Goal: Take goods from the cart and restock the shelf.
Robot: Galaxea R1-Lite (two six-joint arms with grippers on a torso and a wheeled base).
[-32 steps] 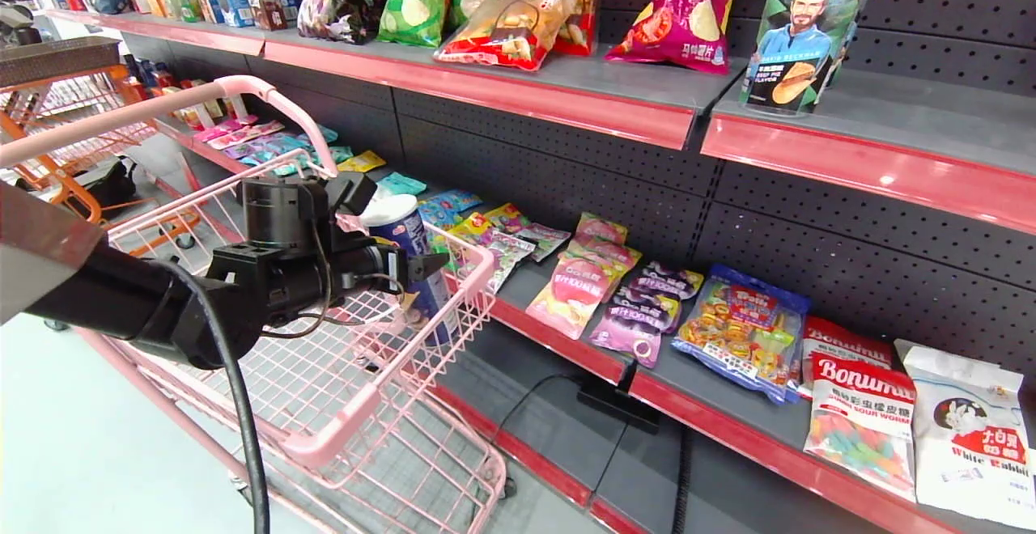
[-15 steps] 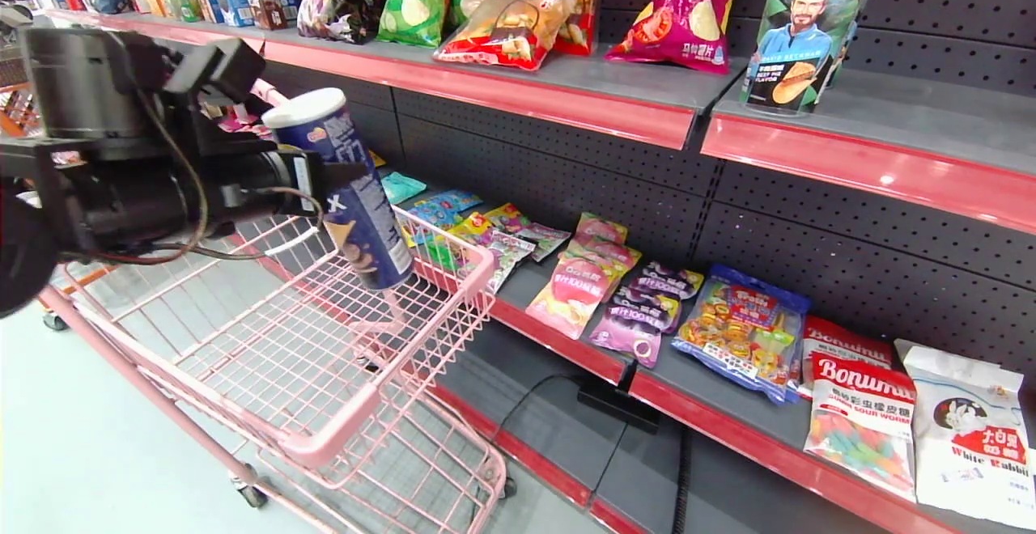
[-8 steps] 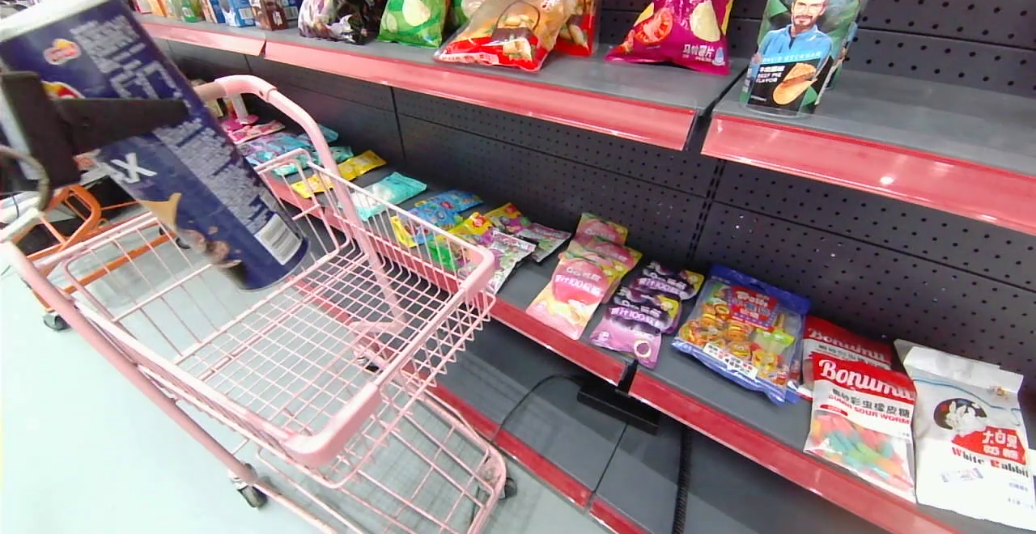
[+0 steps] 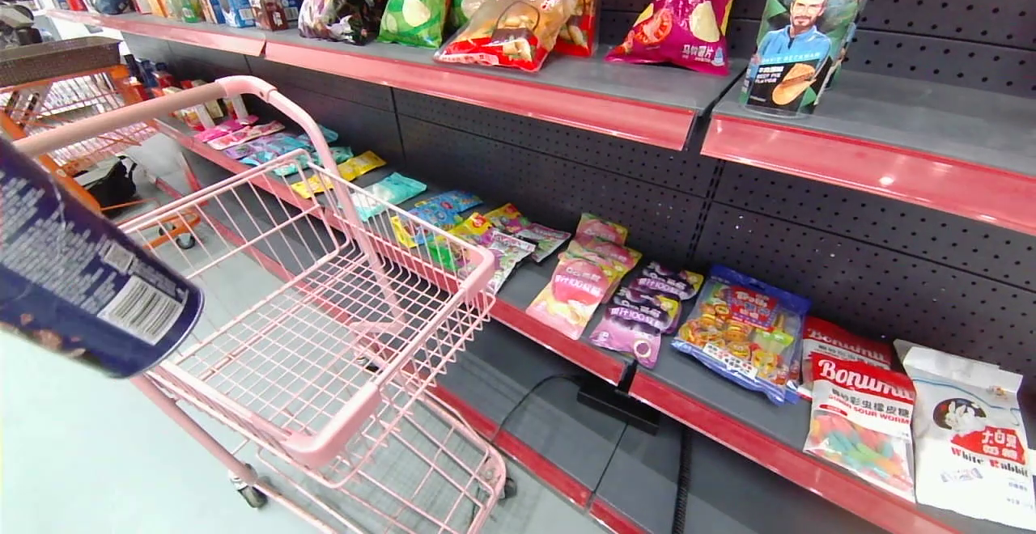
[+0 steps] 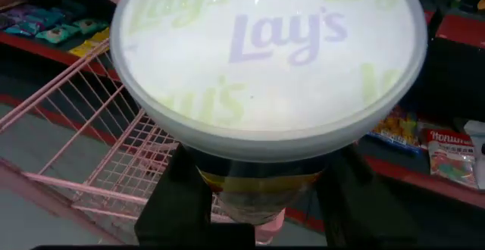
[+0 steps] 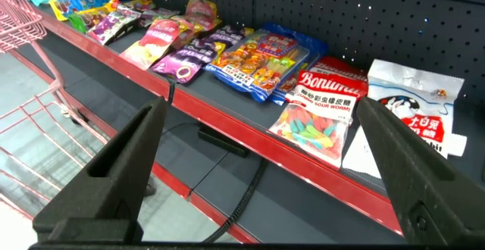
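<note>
A dark blue chip can (image 4: 81,275) with a barcode hangs tilted at the left edge of the head view, above and to the left of the pink cart (image 4: 477,263). In the left wrist view its white lid (image 5: 265,60) sits close to the camera. My left gripper (image 5: 261,201) is shut on the can, with one dark finger (image 5: 178,204) on each side of the body. My right gripper (image 6: 261,174) is open, held low in front of the lower shelf (image 6: 303,167), with nothing between its fingers (image 6: 114,174).
The upper shelf (image 4: 566,81) holds chip bags (image 4: 518,8) and a tall dark can (image 4: 809,32), with bare grey surface to the right (image 4: 931,121). Candy bags (image 4: 736,332) lie along the lower shelf. A black cable and stand (image 4: 615,400) sit on the bottom ledge.
The left arm lifted the chip can out of the cart, then carried it left and toward the camera. The arm itself has passed out of the head view.
</note>
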